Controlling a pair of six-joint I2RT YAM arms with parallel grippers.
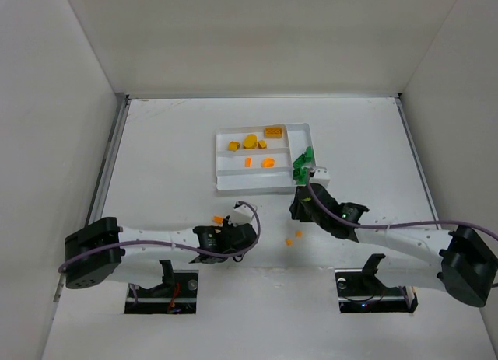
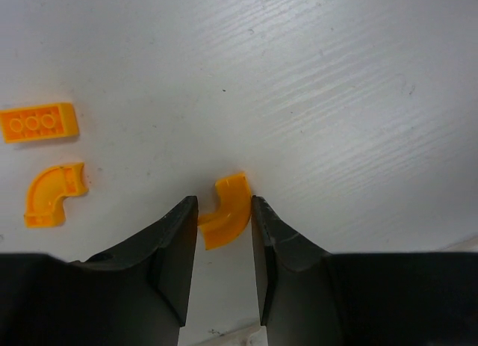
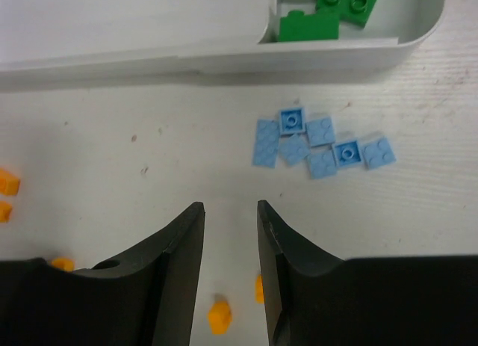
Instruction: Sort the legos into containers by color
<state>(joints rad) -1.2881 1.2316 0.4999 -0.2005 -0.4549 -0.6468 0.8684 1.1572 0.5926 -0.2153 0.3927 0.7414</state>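
The left end effector (image 2: 222, 204), toward the near edge of the surface (image 1: 156, 134), pinches a curved orange lego (image 2: 224, 220) lying flat. An orange brick (image 2: 37, 123) and a second curved piece (image 2: 52, 194) lie near it. The right end effector (image 3: 230, 208) is slightly spread, with nothing between its fingers. It faces the tray (image 3: 149, 62), which sits mid-surface toward the far edge. Light-blue legos (image 3: 321, 146) cluster just beside the tray's wall, and green bricks (image 3: 328, 10) lie in its end section toward the right edge.

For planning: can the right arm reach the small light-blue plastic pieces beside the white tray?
Probably yes: the light-blue pieces lie just ahead of the open right claw, nothing between.
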